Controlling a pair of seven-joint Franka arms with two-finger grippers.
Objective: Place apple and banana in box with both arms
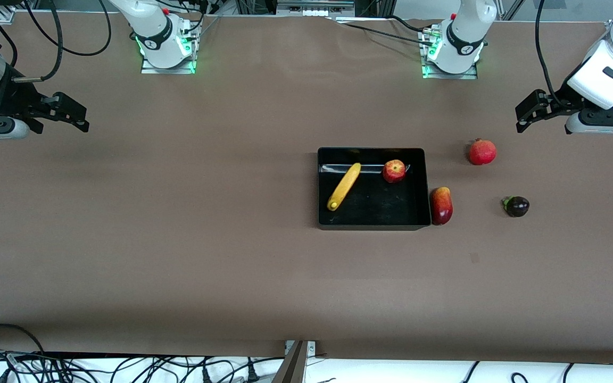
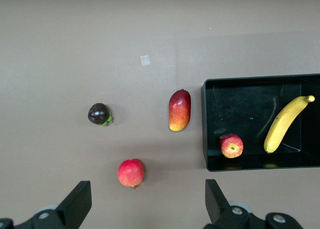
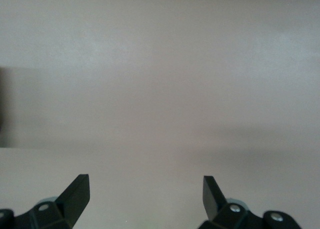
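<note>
The black box (image 1: 375, 213) (image 2: 240, 106) sits mid-table, a little toward the left arm's end. The yellow banana (image 1: 344, 186) (image 2: 283, 124) lies slanted inside it. The red streaked apple (image 1: 394, 171) (image 2: 230, 145) rests in the box too, beside the banana, toward the left arm's end. My left gripper (image 1: 519, 119) (image 2: 147, 186) hangs open and empty over the table at the left arm's end. My right gripper (image 1: 84, 118) (image 3: 145, 179) is open and empty over bare table at the right arm's end.
A dark-red-and-yellow elongated fruit (image 1: 441, 205) (image 2: 180, 110) lies just beside the box toward the left arm's end. A round red fruit with a crown tip (image 1: 482, 152) (image 2: 131, 172) and a dark purple fruit (image 1: 516, 206) (image 2: 99, 113) lie farther toward that end.
</note>
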